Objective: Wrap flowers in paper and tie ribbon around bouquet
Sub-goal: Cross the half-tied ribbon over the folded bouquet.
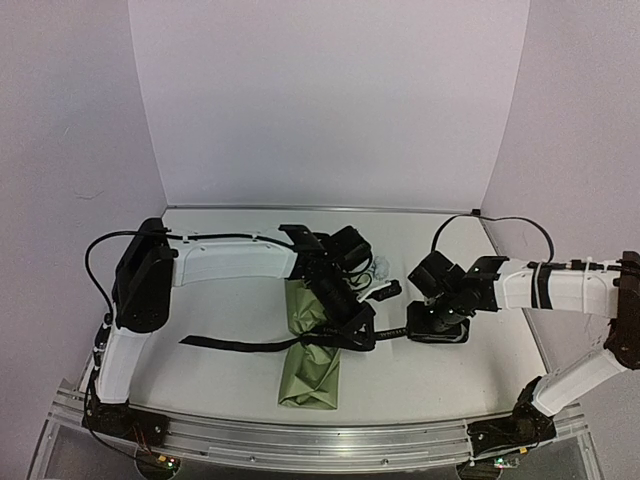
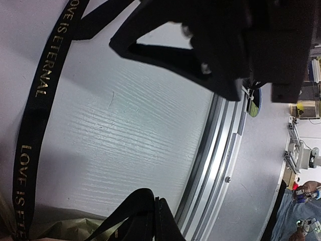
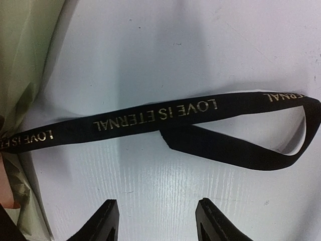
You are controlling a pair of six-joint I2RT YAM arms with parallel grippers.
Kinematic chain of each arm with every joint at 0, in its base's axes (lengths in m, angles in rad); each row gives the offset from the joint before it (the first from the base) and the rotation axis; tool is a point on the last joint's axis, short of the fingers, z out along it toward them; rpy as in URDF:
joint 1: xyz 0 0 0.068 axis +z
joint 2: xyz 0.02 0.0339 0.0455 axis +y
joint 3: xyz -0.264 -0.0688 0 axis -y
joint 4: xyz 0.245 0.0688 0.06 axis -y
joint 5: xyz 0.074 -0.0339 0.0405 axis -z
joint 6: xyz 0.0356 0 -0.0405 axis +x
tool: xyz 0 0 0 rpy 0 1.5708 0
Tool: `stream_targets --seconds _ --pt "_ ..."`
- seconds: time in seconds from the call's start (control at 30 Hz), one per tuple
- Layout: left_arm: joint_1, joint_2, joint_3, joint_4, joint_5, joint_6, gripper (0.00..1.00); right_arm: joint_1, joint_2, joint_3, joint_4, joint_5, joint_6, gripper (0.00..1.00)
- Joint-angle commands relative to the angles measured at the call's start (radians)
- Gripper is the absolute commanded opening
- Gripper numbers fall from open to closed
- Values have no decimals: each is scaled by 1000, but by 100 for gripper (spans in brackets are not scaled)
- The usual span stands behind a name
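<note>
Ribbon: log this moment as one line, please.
bouquet: lying flat | ribbon: crosses bouquet, one end folded back | left claw: shut, over bouquet | right claw: open, empty

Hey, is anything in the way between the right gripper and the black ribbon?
Nothing visible. The right gripper is open, and the ribbon lies flat just beyond its fingertips, with only the table surface between them.

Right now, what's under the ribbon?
The ribbon lies mostly on bare white table, and its right end doubles back on itself. Mid-span it crosses over the olive bouquet. Part of that crossing is covered by the left arm, so it can't be checked.
</note>
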Motion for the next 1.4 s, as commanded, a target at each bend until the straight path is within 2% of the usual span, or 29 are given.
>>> stream_targets --seconds 0.0,0.13,0.3,0.43,0.57,0.77,0.87,1.03,1.27,1.37 --pt "-1 19 20 5 19 -1 4 -39 10 -10 -51 63 27 59" --pt "-1 16 2 12 23 8 2 -123 5 -36 -54 74 51 64" --pt "0 3 -13 22 20 14 2 -212 -43 -106 -56 136 63 65" --pt "-1 -4 -24 23 18 19 1 -295 -71 -190 -26 130 77 61" --pt "-1 -9 -30 38 29 23 1 -349 -29 -201 47 93 73 58" --pt "-1 -9 -23 52 29 25 1 -376 82 -151 82 86 55 48" --pt "-1 -5 -19 59 34 22 1 -384 99 -138 81 110 38 46" --pt "1 -5 -20 60 34 21 0 -386 56 -150 96 96 26 51" --pt "1 -5 -23 58 33 21 0 -397 -96 -204 101 141 1 57" --pt "1 -5 -18 56 34 23 0 -436 -78 -197 101 116 -13 57"
